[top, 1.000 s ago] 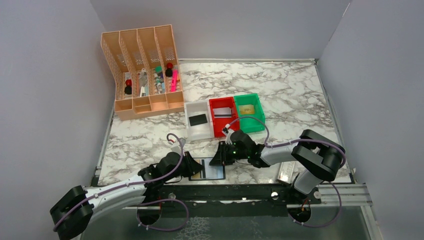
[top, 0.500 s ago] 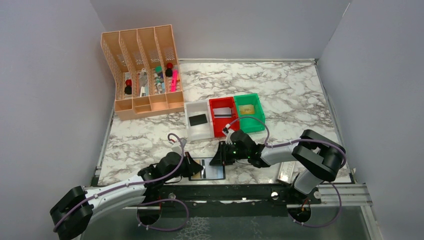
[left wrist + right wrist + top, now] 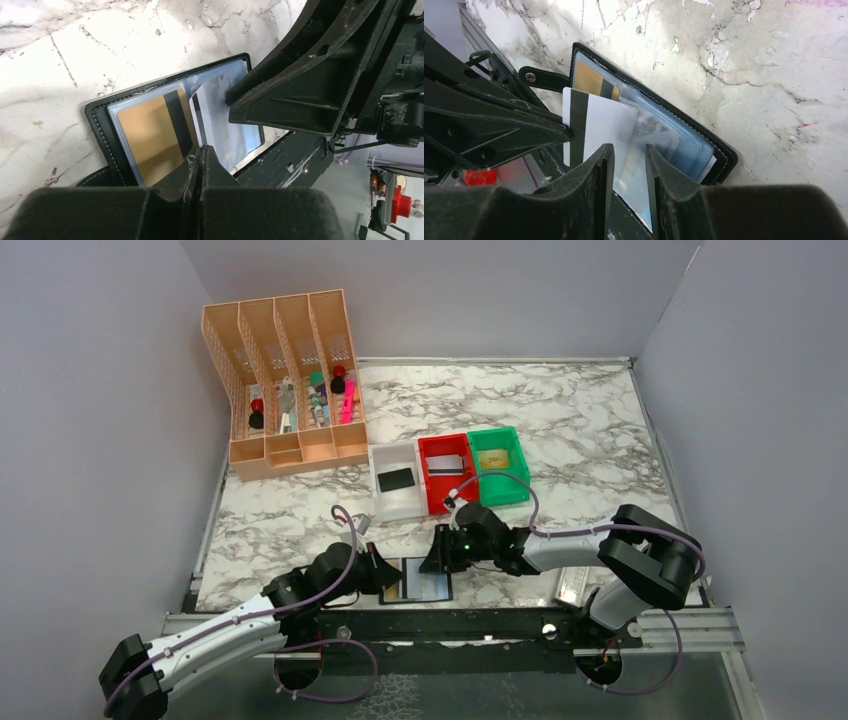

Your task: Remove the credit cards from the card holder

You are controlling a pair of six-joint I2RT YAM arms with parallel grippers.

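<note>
On the counter (image 3: 560, 420), the open card holder (image 3: 427, 586) should be pinned by the slightly spread right end effector (image 3: 630, 150) over it while the left end effector (image 3: 201, 150), pinching the white card (image 3: 604, 125) half out of its pocket, draws it straight out.

The left arm (image 3: 215, 625) and right arm (image 3: 575, 548) share white tube links between bulky black joint housings, each trailed by a looping lilac cable (image 3: 571, 532). The left pincer (image 3: 386, 574) and right pincer (image 3: 437, 554) are matte black, angular, with ribbed triangular fingers (image 3: 300, 95).
</note>
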